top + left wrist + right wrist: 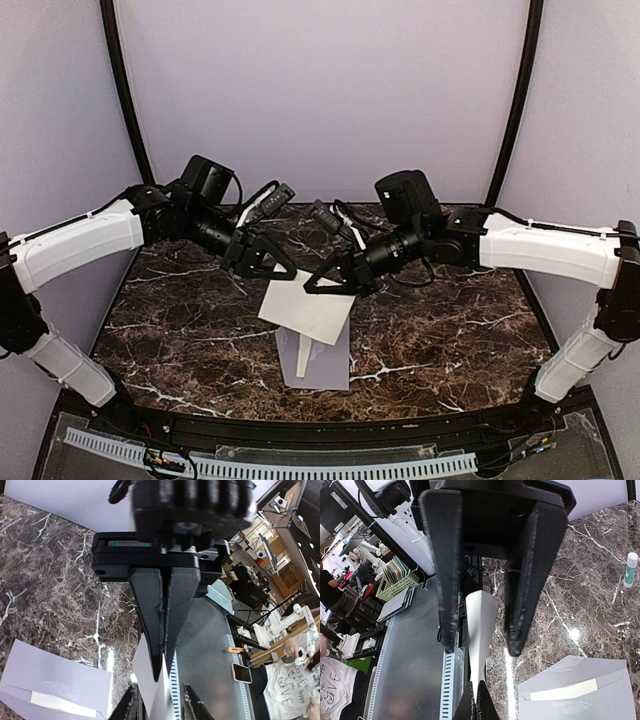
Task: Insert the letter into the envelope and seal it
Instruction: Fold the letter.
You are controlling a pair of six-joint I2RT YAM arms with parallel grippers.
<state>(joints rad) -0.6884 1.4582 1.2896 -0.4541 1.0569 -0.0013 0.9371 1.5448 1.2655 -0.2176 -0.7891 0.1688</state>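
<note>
While the envelope [322,360] lies flat on the table [450,330], flap open, nothing visibly inside, the right [322,283] gripper pinches the letter [308,308] above it.

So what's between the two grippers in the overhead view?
A white folded paper sheet spans from left gripper to right gripper, above the pale grey-lavender envelope.

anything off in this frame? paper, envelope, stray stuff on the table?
Nothing damaged or spilled. The white letter hangs tilted above the table, pinched by the right gripper. The envelope lies flat beneath it, flap open. A glue stick sits apart on the marble.
</note>
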